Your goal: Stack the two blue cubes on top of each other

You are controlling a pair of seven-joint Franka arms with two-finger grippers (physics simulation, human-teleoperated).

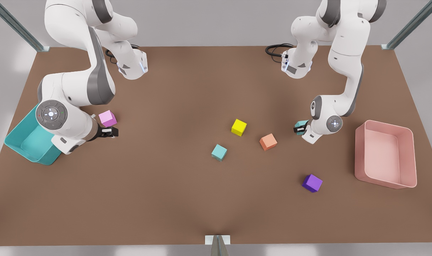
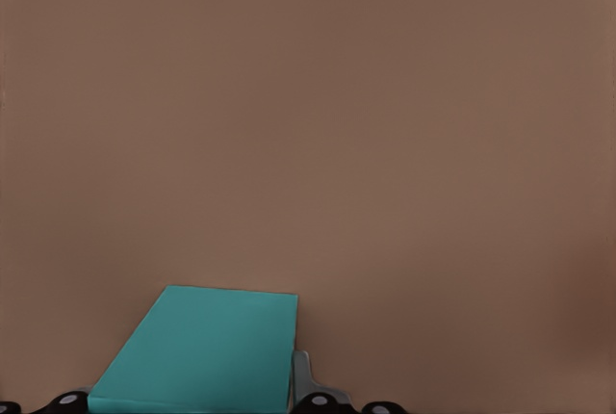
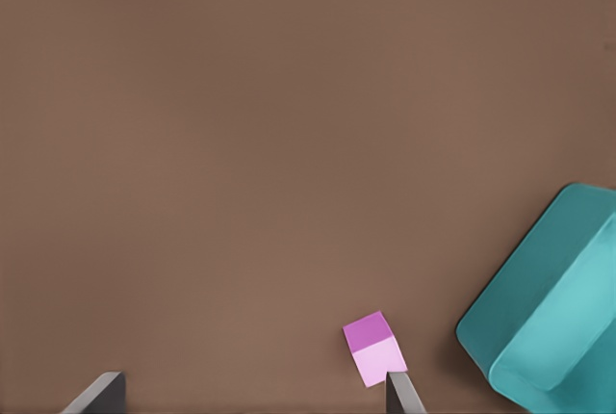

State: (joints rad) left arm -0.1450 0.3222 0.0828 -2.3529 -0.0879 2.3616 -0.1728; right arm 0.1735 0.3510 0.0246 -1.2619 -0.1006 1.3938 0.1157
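One blue cube (image 1: 219, 152) rests on the brown table near the middle. The other blue cube (image 1: 301, 126) is at the front view's right, with my left gripper (image 1: 298, 128) shut on it. The left wrist view shows that cube (image 2: 202, 347) between the left gripper's (image 2: 192, 401) fingers, with bare table beyond it. My right gripper (image 1: 111, 132) is at the front view's left, high over the table beside a pink cube (image 1: 107, 118). In the right wrist view the right gripper (image 3: 252, 400) stands open with nothing between its fingers.
Between the two blue cubes lie a yellow cube (image 1: 239, 127) and an orange cube (image 1: 268, 142). A purple cube (image 1: 312, 183) sits nearer the front. A pink bin (image 1: 388, 127) stands at the right edge. A teal bin (image 1: 24, 142) stands at the left, by the pink cube (image 3: 373, 349).
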